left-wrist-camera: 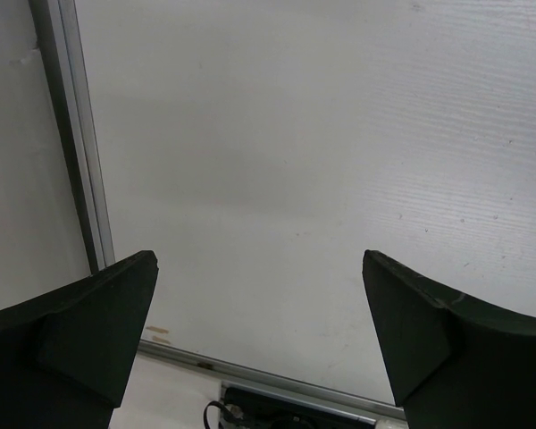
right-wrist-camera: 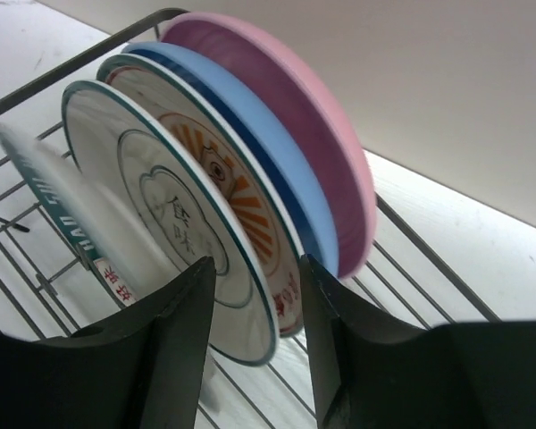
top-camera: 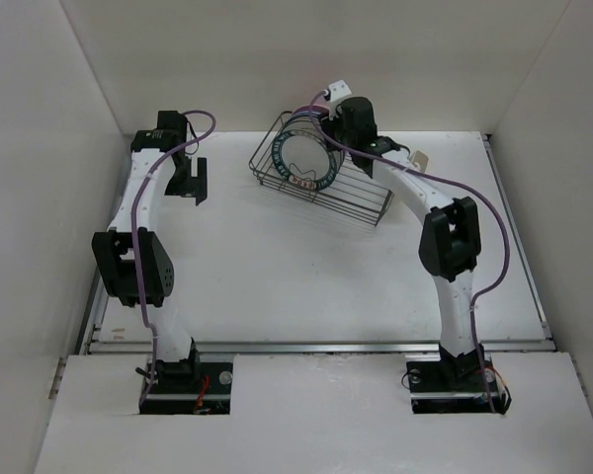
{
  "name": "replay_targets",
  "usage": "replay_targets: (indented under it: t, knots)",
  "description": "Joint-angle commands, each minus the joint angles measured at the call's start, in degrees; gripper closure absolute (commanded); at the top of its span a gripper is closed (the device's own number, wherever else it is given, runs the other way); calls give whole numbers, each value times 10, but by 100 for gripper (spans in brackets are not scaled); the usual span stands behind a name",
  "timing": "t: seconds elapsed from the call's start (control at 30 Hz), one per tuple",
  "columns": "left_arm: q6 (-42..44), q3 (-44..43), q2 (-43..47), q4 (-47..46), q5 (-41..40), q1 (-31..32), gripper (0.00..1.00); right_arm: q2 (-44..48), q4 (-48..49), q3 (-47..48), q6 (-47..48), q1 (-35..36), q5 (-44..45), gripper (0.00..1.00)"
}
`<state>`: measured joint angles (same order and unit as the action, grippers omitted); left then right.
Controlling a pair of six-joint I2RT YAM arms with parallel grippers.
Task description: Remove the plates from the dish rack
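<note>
The black wire dish rack point(top-camera: 361, 202) stands at the back middle of the table. Several plates stand on edge in its left end, the dark-teal-rimmed white plate point(top-camera: 306, 158) in front. In the right wrist view this plate point(right-wrist-camera: 58, 210) is blurred; behind it stand the thin-rimmed white plate point(right-wrist-camera: 156, 201), the orange-sunburst plate point(right-wrist-camera: 250, 210), the blue plate point(right-wrist-camera: 250, 121) and the pink plate point(right-wrist-camera: 299, 116). My right gripper point(top-camera: 328, 133) is open, and its jaws point(right-wrist-camera: 257, 295) straddle the rims of the thin-rimmed and sunburst plates. My left gripper point(top-camera: 190, 183) is open and empty over bare table point(left-wrist-camera: 259, 304).
A beige cup-like attachment point(top-camera: 416, 158) sits at the rack's right end. White walls close the table in at the back and both sides. A metal rail point(left-wrist-camera: 80, 161) runs along the table's left edge. The rack's wires point(right-wrist-camera: 36, 85) lie under and around the plates.
</note>
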<state>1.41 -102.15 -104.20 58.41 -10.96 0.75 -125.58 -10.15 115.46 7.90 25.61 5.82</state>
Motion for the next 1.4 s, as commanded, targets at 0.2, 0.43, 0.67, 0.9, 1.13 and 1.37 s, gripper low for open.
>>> replay_targets:
  t: [0.2, 0.43, 0.67, 0.9, 1.13, 1.37]
  knots:
    - [-11, -35, 4, 36, 8, -1, 2, 116, -20, -45, 47, 11, -55, 42]
    - [-11, -30, 4, 36, 8, -1, 2, 67, -56, -22, 58, 16, -142, 38]
    - [-6, -24, 9, 50, -12, -1, 2, -21, -68, 51, 58, 16, -84, 47]
    - [-6, -6, 25, 50, -12, -1, 2, 58, -49, 16, 101, 16, -79, 100]
    - [-6, -1, 42, 38, 15, -1, 2, 171, 3, -47, 179, 22, -21, 100]
    - [4, -1, 60, 10, 34, -1, 2, 241, -64, -74, 94, 22, -266, 100]
